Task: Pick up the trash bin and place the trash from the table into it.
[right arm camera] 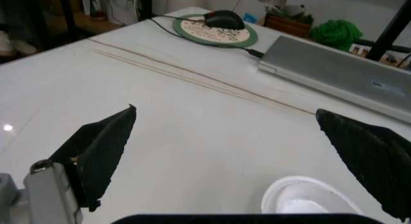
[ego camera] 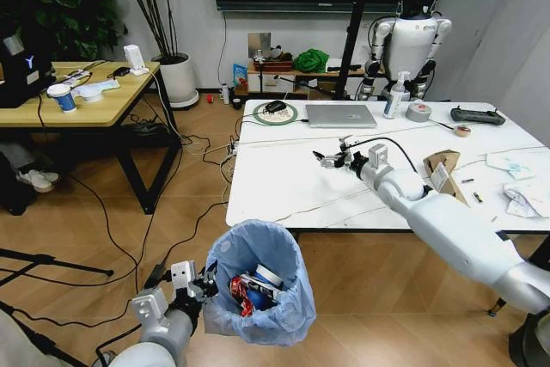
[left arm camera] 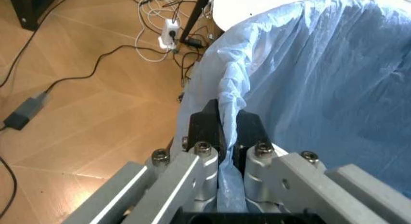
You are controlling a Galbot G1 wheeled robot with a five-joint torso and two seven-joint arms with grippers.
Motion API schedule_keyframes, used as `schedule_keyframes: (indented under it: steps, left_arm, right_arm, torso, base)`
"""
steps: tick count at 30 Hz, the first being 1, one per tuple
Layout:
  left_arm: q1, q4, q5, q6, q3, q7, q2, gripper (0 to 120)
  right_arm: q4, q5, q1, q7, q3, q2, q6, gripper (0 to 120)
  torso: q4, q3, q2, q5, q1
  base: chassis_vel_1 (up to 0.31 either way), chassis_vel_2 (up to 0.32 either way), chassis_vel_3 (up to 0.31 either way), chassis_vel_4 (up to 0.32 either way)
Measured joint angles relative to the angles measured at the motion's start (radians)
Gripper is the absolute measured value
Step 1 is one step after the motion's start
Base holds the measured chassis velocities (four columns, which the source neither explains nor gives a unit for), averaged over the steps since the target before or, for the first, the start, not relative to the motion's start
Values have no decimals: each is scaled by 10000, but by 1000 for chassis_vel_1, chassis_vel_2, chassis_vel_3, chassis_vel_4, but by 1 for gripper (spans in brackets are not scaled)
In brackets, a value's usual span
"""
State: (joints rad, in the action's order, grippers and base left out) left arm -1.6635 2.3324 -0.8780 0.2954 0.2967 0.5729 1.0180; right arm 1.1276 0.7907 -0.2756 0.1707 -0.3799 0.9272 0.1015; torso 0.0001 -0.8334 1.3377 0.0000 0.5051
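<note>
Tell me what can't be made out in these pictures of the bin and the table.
- Bin: its base is hidden by its own wall and bag in the head view; lower contents are buried under the cup and wrappers.
- Left hand: shut on the bag rim, which hides the bin's wall in the left wrist view.
- Box: the right arm partly covers it in the head view; its label is too small to read.
- Right hand: open over the table, empty.

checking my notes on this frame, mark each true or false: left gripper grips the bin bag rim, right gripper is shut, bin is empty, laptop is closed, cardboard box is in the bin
1. The left gripper grips the bag rim of the trash bin: true.
2. The right gripper is shut: false, it hangs open over the table.
3. The bin is empty: false, litter lies inside.
4. The laptop is closed: true.
5. The cardboard box is in the bin: false, it sits on the table.
</note>
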Motion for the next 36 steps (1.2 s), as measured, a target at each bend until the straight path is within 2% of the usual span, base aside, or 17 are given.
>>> schedule_keyframes:
  steps: [8,19,26,30,31,34,36]
  left_arm:
    - [-21,15,54,-30,19,-11,25,0]
    - [13,-4,56,-39,7,-12,24,0]
    - [0,-11,40,-64,29,-12,46,0]
    - [-1,-23,39,-66,29,-12,58,0]
    - [3,-33,38,-66,27,-11,66,0]
    - [40,-55,29,-69,23,-9,75,0]
    - [48,-64,27,-70,21,-8,83,0]
  right_arm:
    - [-1074,206,230,608,-264,78,107,100]
    - [-1566,81,181,903,-493,252,64,98]
    - [-2382,-102,300,1144,-627,508,-20,65]
    - [-2485,-143,322,1171,-627,523,-41,56]
    - [-2550,-201,331,1201,-626,523,-53,48]
    - [-2602,-300,336,1234,-626,516,-79,35]
    - [-2606,-307,338,1236,-623,514,-81,32]
  torso:
    - [-2,1,0,0,0]
    - [-1,1,2,0,0]
    - [0,1,2,0,-1]
    - [-1,1,2,0,-1]
    - [-1,2,2,-1,-3]
    - [-1,2,2,-2,-3]
    - [-1,2,2,-1,-3]
  base:
    - [0,0,0,0]
    - [0,0,0,0]
    - [0,0,0,0]
    - [0,0,0,0]
    - [0,0,0,0]
    - [0,0,0,0]
    - [0,0,0,0]
